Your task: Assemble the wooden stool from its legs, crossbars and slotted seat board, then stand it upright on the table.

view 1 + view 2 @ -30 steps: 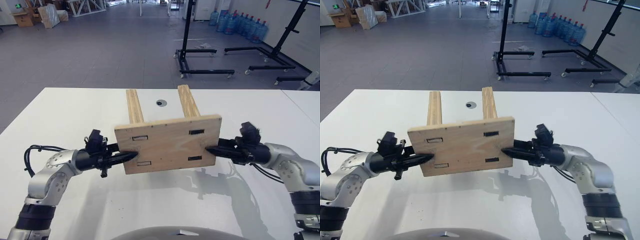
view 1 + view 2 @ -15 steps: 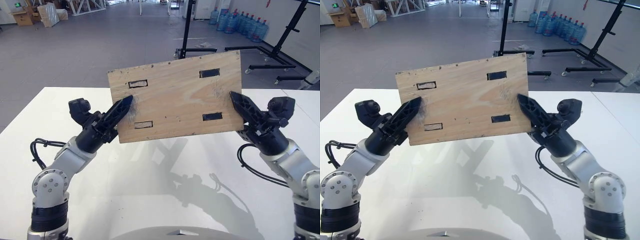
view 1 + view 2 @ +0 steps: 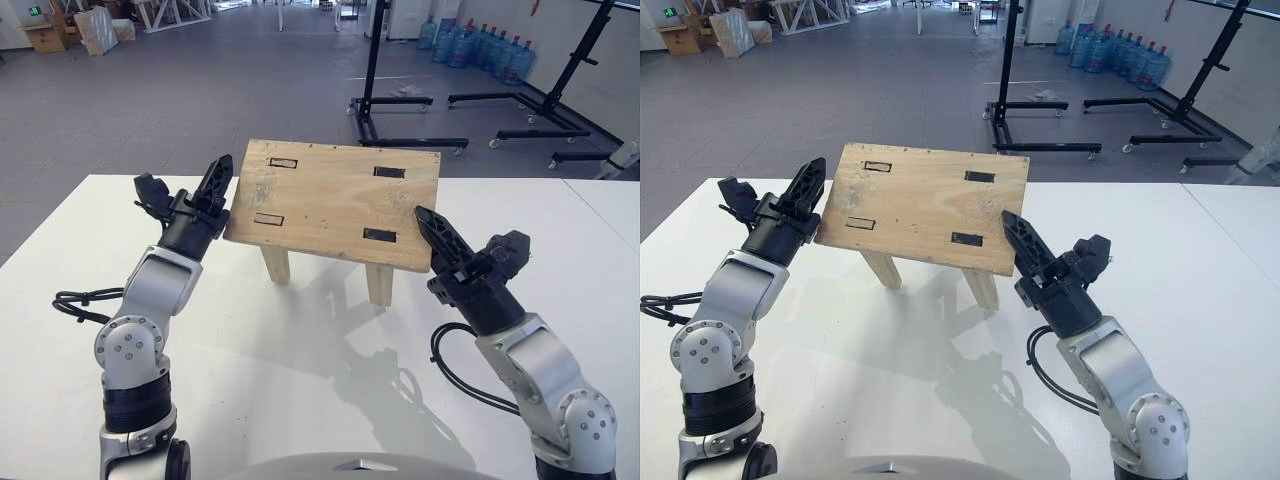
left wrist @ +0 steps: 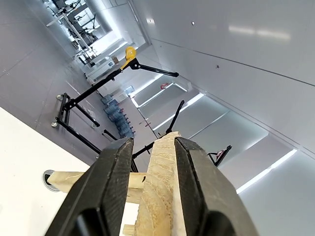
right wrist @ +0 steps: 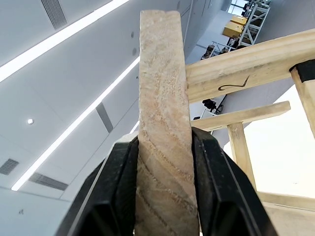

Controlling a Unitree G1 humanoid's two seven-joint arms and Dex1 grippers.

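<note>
The stool [image 3: 330, 200] is sitting seat-up over the middle of the table [image 3: 560, 230], its legs [image 3: 379, 283] pointing down at the white top. From here it is hard to tell whether the feet are touching. The seat [image 3: 320, 215] is tilting slightly, with its four slots [image 3: 390, 172] facing the ceiling. Crossbars [image 5: 236, 64] are tying the legs together underneath. The left gripper [image 3: 222, 175] is clamping one short edge of the seat and the right gripper [image 3: 430, 228] the opposite edge, each with both fingers closed flat against the board's faces. Holding it at both ends is likely keeping the assembled frame level and its joints unstrained as the stool is stood upright. Black racks [image 3: 410, 100] are standing on the floor beyond.
</note>
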